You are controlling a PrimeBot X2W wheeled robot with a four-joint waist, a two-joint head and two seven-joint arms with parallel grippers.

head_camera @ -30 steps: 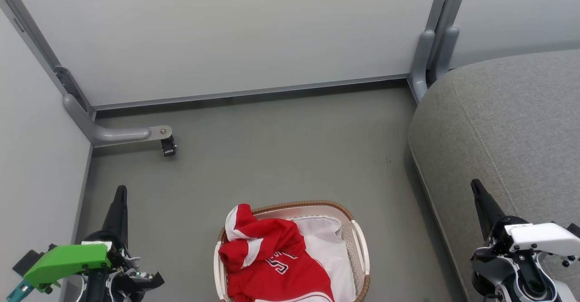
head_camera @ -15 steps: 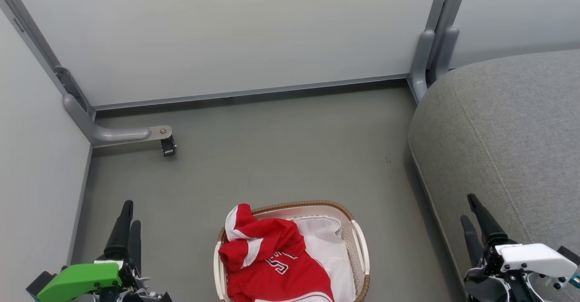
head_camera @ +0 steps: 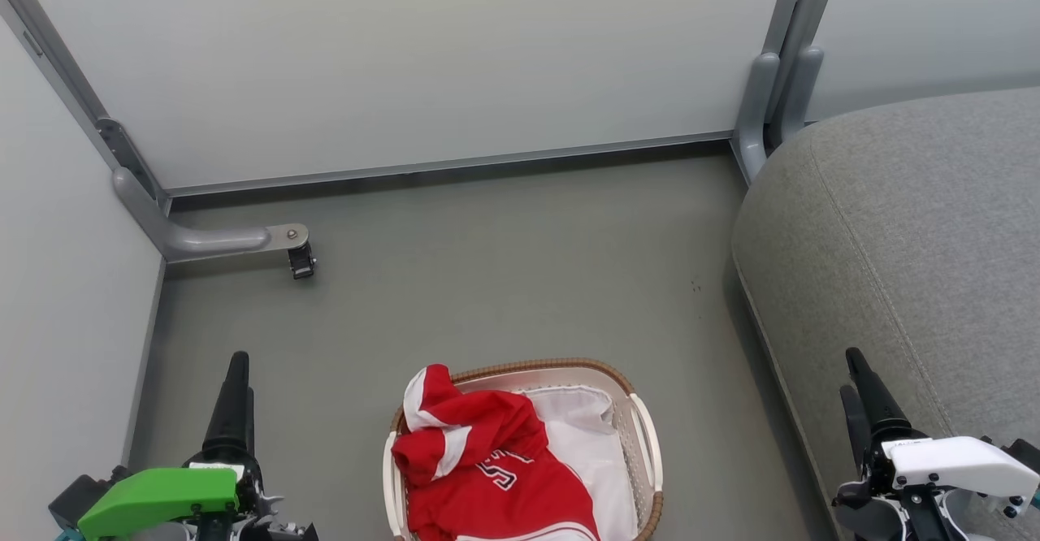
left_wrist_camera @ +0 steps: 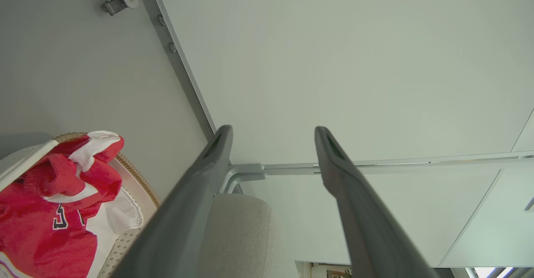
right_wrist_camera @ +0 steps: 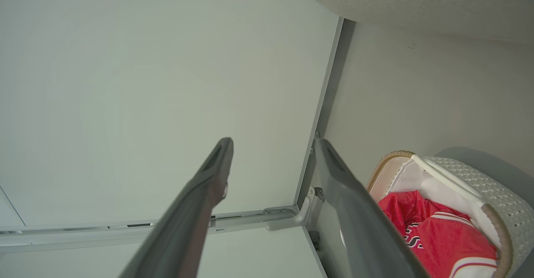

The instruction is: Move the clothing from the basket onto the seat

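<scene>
So the plain grey floor (head_camera: pixel 504 281) has the little white basket (head_camera: pixel 561 363) sitting near the bottom middle, the big grey seat (head_camera: pixel 918 232) parked well off to the right, and a partition foot (head_camera: pixel 219 240) with a black caster (head_camera: pixel 301 263) far left.

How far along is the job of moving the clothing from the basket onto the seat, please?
Nothing looks done yet: the red clothing lies heaped in the basket, and none shows on the grey seat. Nothing is in hand: the left tool and the right tool stand open and empty, apart from the basket. Left: grasp the garments and carry them to the seat.
</scene>
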